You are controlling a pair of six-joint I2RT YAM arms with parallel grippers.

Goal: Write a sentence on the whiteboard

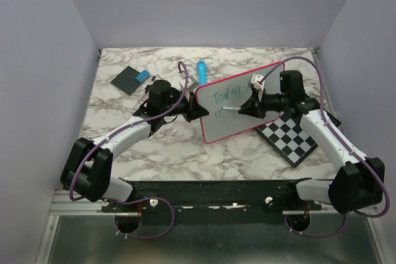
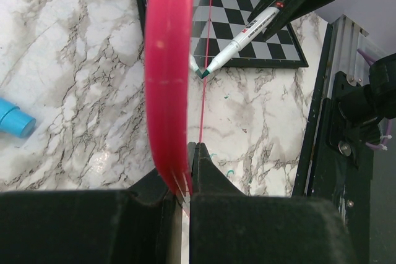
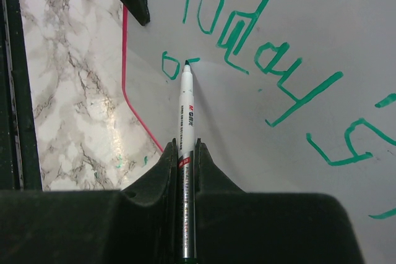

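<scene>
The whiteboard (image 1: 234, 125), white with a pink-red rim (image 2: 168, 78), is held up tilted above the table. My left gripper (image 1: 200, 111) is shut on its left edge; in the left wrist view its jaws (image 2: 189, 174) clamp the rim. My right gripper (image 1: 246, 108) is shut on a white marker (image 3: 187, 115), whose green tip touches the board. The sentence (image 3: 266, 60) reads "Today's" in green on the top line. Below it a small "o" (image 3: 169, 66) and a short stroke stand at the marker tip. The same marker (image 2: 244, 36) also shows from the side in the left wrist view.
A black-and-white chessboard (image 1: 291, 135) lies under the right arm, partly beneath the whiteboard. A blue cylinder (image 1: 201, 68) lies at the back behind the board. A dark grey plate (image 1: 129, 80) with a blue piece sits at the back left. Grey walls enclose three sides.
</scene>
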